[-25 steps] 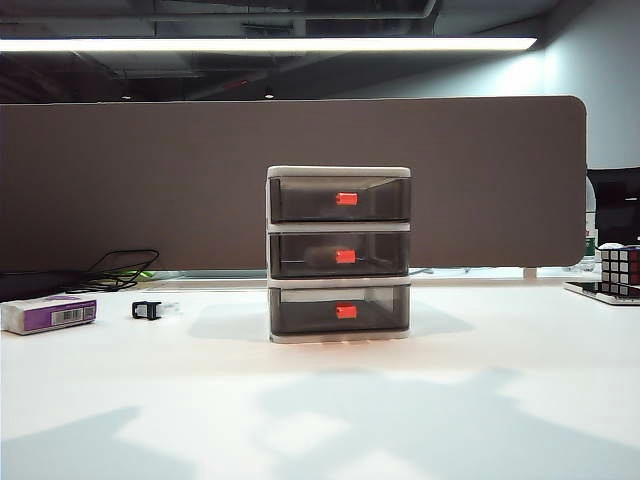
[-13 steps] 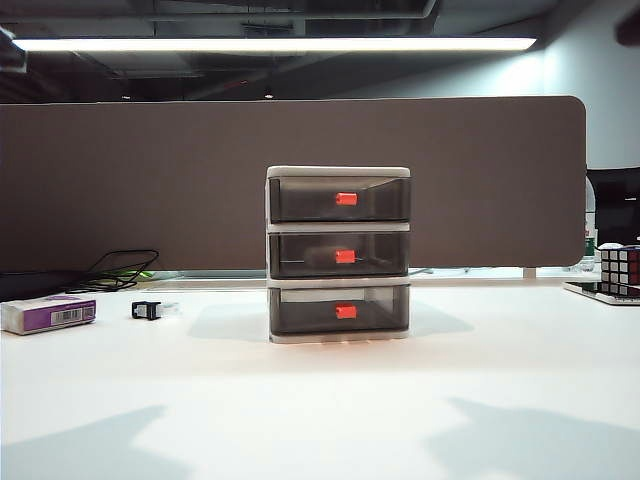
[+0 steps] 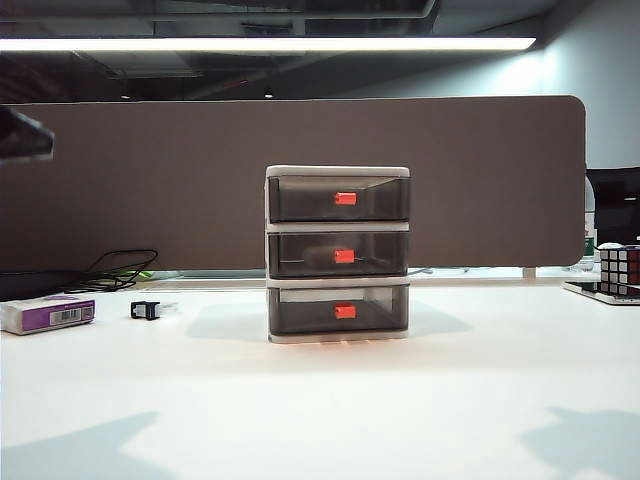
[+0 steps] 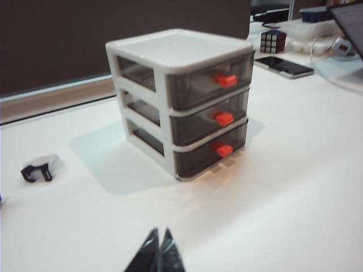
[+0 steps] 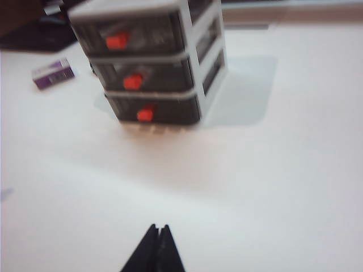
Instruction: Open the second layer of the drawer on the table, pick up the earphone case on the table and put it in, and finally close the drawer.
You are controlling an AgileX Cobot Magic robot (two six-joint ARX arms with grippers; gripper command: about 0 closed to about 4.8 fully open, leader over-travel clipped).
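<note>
Arm shadows shifted; both tools (image 4: pixel 159 241) (image 5: pixel 157 235) shut.

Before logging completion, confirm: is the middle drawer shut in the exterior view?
Yes, the second layer sits flush with the other fronts of the drawer.

- One drawer (image 3: pixel 338 254) unit is standing on the table (image 3: pixel 320 400) — three smoky tiers, three orange-red handles.
- One white-and-purple box (image 3: pixel 48 313) is lying at the left.
- One black clip (image 3: pixel 146 310) is sitting beside it.
- One puzzle cube (image 3: pixel 620 268) is showing at the right edge.
- Two grippers — left gripper (image 4: pixel 158 249), right gripper (image 5: pixel 156 249) — are showing pressed-together fingertips.
</note>
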